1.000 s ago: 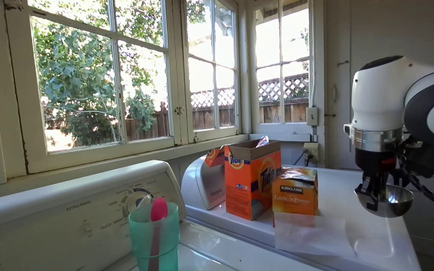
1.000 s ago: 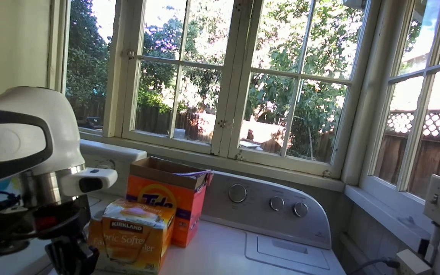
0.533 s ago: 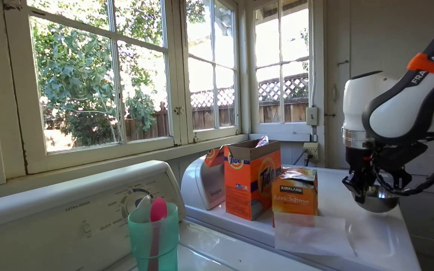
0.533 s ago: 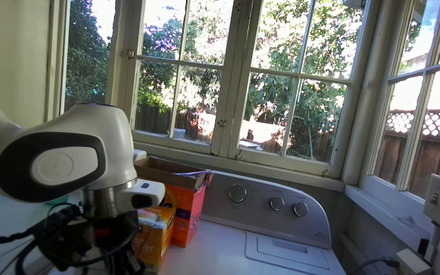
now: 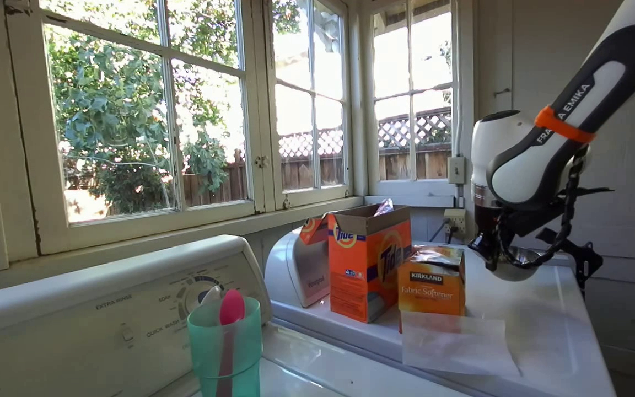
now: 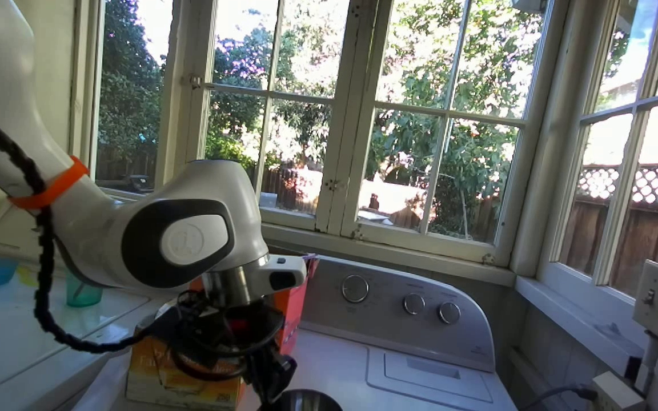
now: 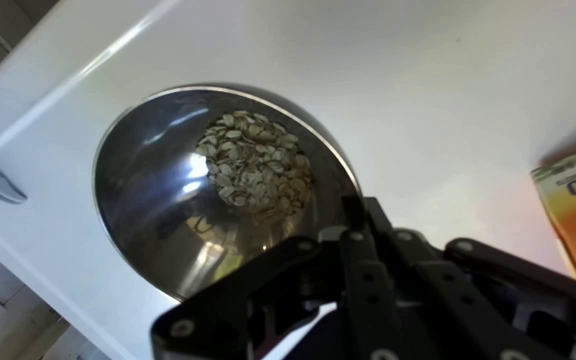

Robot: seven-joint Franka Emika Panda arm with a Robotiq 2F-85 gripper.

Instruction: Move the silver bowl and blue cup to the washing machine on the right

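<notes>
While our black two-fingered gripper [image 7: 364,209] pinches the round, shiny silver metal bowl [image 7: 168,185] by its rim, we cannot tell whether the bowl touches the flat-topped white washing machine [image 5: 549,342] beneath; the translucent teal-blue plastic cup [image 5: 247,353] stands on the neighbouring white machine [image 5: 86,336].

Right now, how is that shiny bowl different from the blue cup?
The silver bowl is shallow, shiny metal; the blue cup is tall and see-through. The end effector grips the bowl by its rim, while the cup stands upright on the white machine marked Extra Rinse. The bowl holds oat-like flakes; the cup holds a pink spoon. Both are round and open-topped.
</notes>
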